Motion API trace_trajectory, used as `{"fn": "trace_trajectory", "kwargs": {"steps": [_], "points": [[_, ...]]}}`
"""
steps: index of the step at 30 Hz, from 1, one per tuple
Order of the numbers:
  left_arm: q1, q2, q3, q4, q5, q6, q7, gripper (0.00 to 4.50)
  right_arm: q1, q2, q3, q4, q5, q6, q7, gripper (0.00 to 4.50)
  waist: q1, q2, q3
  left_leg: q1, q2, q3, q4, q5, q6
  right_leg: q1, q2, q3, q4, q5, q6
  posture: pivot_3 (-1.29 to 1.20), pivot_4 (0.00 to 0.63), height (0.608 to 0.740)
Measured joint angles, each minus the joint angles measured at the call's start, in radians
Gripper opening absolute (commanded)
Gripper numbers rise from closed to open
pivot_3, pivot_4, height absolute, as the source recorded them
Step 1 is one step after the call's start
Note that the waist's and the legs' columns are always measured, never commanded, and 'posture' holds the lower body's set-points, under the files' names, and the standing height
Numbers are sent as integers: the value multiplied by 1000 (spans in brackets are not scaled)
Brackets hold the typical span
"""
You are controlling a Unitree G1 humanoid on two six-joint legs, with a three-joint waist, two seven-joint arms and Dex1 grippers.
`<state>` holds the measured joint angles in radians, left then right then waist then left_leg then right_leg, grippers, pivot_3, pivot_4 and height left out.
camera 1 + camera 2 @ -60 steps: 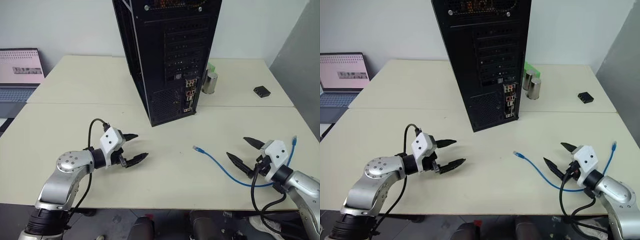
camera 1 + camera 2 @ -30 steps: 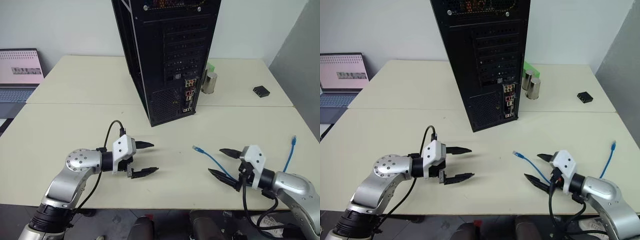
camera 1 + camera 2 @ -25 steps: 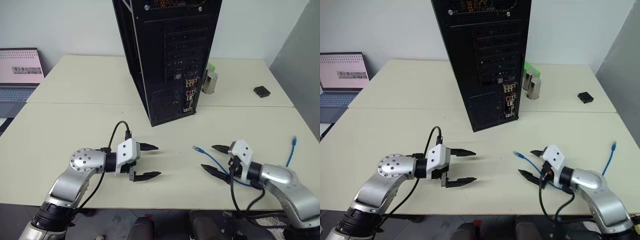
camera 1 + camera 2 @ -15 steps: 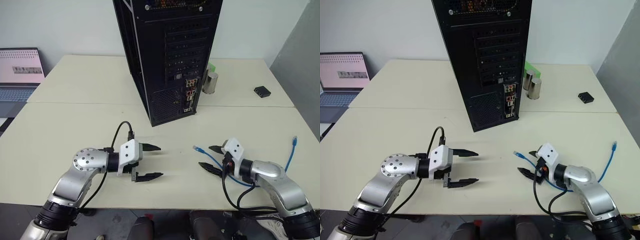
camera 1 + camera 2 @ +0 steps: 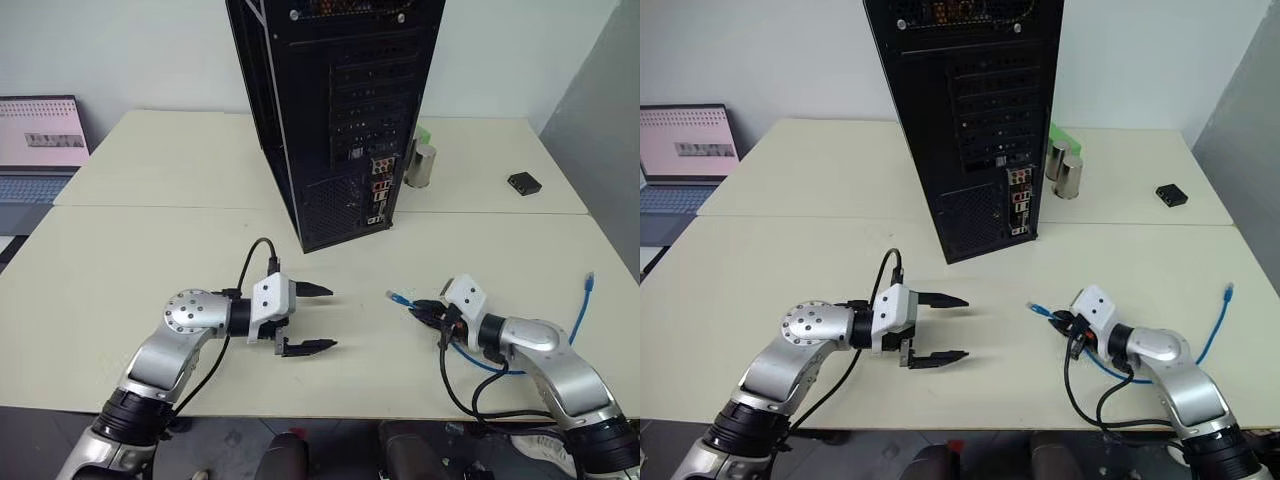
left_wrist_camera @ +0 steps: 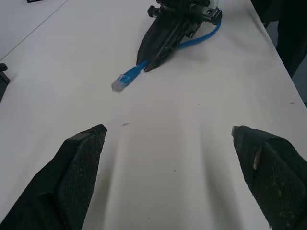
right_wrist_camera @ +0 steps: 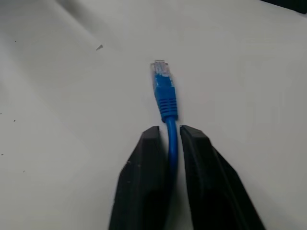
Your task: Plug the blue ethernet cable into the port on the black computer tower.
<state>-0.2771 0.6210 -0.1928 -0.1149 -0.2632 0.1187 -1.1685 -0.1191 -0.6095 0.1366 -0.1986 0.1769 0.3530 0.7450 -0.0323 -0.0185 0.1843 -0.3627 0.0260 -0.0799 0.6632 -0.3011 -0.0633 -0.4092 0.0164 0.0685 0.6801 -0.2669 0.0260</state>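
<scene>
Closing since a second ago, right end effector (image 7: 169, 136) now clamps the blue ethernet cable (image 7: 164, 93) behind its plug; left end effector (image 5: 317, 319) spread wide.

You have one black computer tower (image 5: 335, 110), one blue ethernet cable (image 5: 470, 352) with two plugs, two metal cans (image 5: 1067, 172), one green block (image 5: 1060, 134), one small black box (image 5: 523, 182), one laptop (image 5: 38, 145), and two tables (image 5: 150, 160) pushed together.
</scene>
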Motion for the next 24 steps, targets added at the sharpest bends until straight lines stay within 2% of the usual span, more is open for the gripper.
{"fn": "trace_trajectory", "kwargs": {"steps": [5,14,22,24], "points": [[-49,-39,-25,64,30,-40,1,4500,1,-14,7,-15,-22,-15,13,14,0,0,0,0,0,0,0,0,0,0,0,0,0,0,0,0,150,740],[-139,-104,-69,175,82,-85,1,4500,-27,-32,87,-207,-33,45,69,14,0,0,0,0,0,-1,0,0,0,0,0,-1,0,0,0,0,150,740],[-176,-134,-86,218,103,-109,1,4500,-43,-18,103,-247,-31,96,70,14,0,0,0,0,0,-1,0,0,0,0,0,-1,0,0,0,0,150,740],[-184,-146,-91,235,110,-111,1,4122,-46,-14,106,-251,-31,98,70,0,0,0,0,0,0,-1,1,0,0,0,0,-1,0,0,0,0,150,740]]}}
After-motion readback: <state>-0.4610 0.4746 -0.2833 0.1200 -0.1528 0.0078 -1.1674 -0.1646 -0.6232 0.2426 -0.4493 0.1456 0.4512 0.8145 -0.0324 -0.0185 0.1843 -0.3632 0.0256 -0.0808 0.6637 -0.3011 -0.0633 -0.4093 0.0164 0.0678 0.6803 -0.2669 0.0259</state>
